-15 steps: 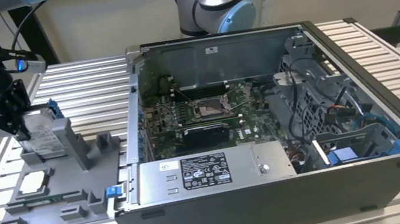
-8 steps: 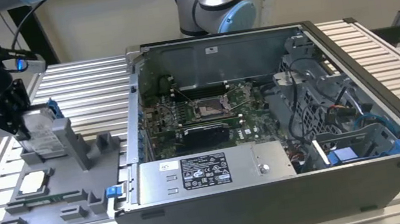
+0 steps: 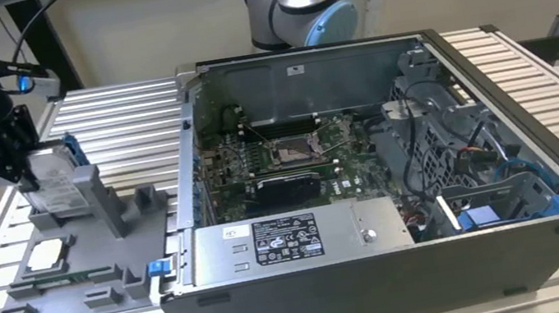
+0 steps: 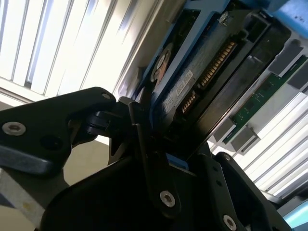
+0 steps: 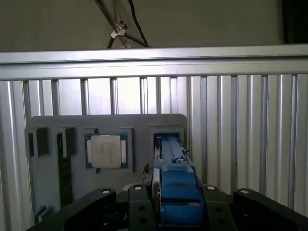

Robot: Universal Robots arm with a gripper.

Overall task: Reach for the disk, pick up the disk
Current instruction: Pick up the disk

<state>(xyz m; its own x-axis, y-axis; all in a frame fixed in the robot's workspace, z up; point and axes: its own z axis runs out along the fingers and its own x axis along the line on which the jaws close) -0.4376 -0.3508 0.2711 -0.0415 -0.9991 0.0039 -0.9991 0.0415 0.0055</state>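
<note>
Biggest first: open dark-grey metal computer case (image 3: 388,290), parked just beside the flat grey plastic fixture tray (image 3: 106,261), on the exterior view's right of it. Nothing to do with this step.

Next, the flat silver-grey hard disk with white label and blue carrier frame (image 3: 61,189). Standing on edge, leaning a little, lower end down at a slot near the tray's far corner. Can't tell whether seated in the slot or just lifted clear.

Then the black two-finger gripper (image 3: 17,166), right above the tray and clamped onto the disk's upper end, one finger on each flat face. Blue frame wedged between the fingers in the first wrist view. Looks like a firm pinch, no visible gap in the second wrist view.

Smallest: square silver chip (image 5: 105,150), in its own pocket on the tray, near the disk's slot but not touching.

For doing this well: probably best to pull straight up along the slot walls, no twisting, to avoid jamming the frame or dragging the tray along. Keep the pinch centred to stop the free end swinging.
</note>
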